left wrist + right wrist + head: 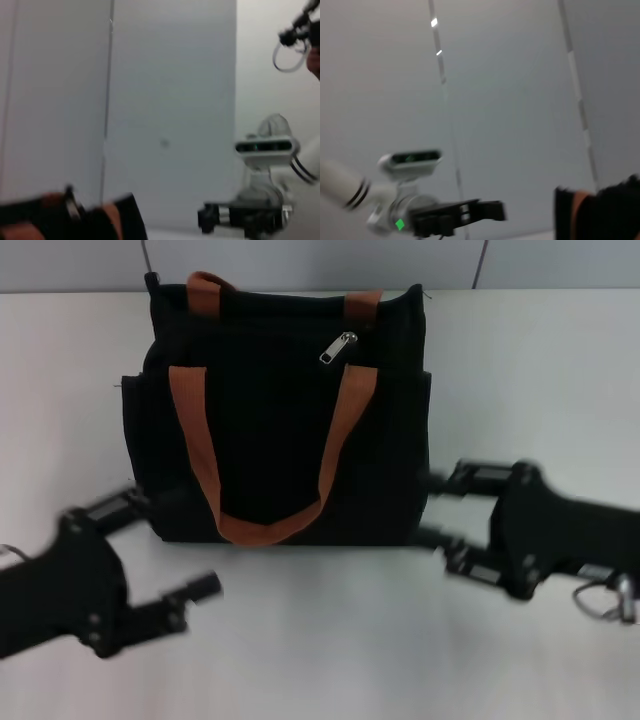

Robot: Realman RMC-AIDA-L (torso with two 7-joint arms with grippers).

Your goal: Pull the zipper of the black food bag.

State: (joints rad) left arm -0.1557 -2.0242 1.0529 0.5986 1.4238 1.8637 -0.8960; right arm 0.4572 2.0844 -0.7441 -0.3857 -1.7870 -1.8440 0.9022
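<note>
The black food bag (265, 430) lies flat at the middle of the white table (530, 370), its orange-brown handles (335, 450) resting on the front. The zipper (338, 347), a small silver pull tab, lies near the top edge, right of centre. My left gripper (182, 545) is open at the bag's lower left corner. At the bag's lower right side my right gripper (428, 510) is also open. Neither holds anything. A corner of the bag (107, 220) shows in the left wrist view, and another corner of the bag (610, 210) in the right wrist view.
A grey panelled wall (320, 260) runs behind the table. Bare tabletop lies in front of the bag and to both sides. The left wrist view shows the right arm's gripper (235, 217) far off; the right wrist view shows the left arm's gripper (465, 215).
</note>
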